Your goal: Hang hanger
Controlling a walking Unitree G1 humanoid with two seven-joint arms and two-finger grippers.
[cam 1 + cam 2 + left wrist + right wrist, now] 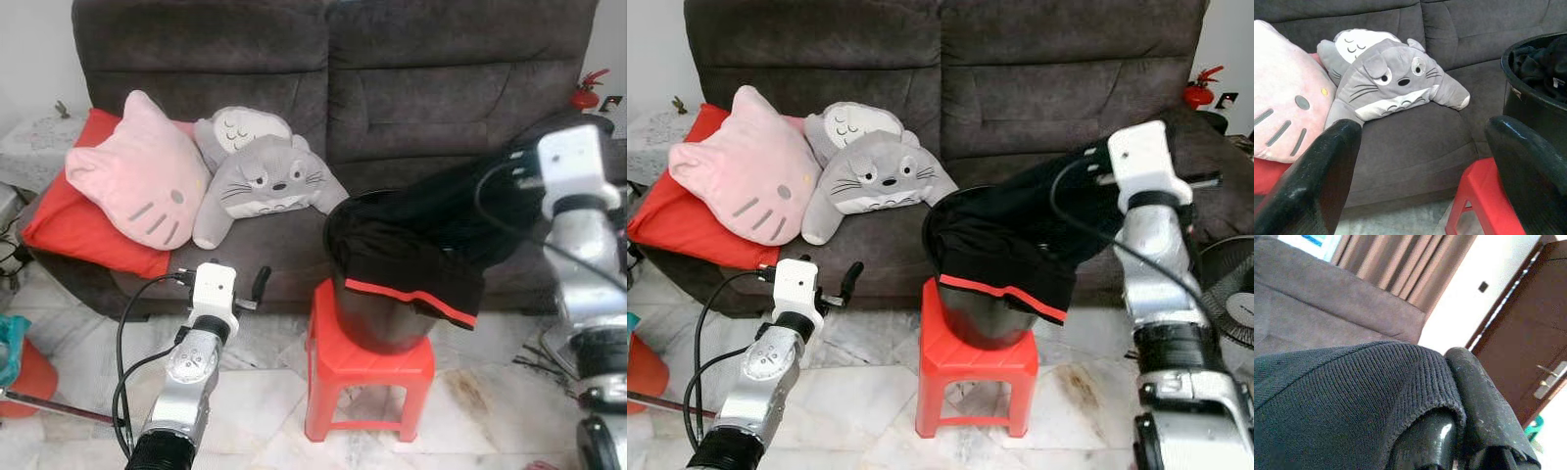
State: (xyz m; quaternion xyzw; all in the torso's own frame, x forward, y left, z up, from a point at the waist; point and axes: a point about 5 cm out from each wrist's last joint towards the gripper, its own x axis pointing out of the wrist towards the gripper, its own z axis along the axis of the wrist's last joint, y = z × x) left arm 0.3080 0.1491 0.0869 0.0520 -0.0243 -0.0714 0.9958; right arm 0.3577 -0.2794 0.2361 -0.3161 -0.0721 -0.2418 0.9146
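Ribbed dark knit garment [1342, 396] in right pincer [1459, 431]

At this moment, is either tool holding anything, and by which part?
The right tool grips a dark knitted garment by its ribbed hem edge, lifting it out of the black bucket. The left tool is open, holding nothing.

**Living room before me**

I face a dark grey sofa [392, 88] on a pale marble floor [255, 392]. A red stool [367, 367] stands in front. Beyond the sofa and to my right, brown curtains [1396, 264], a white wall [1474, 289] and a dark wooden door [1542, 333].
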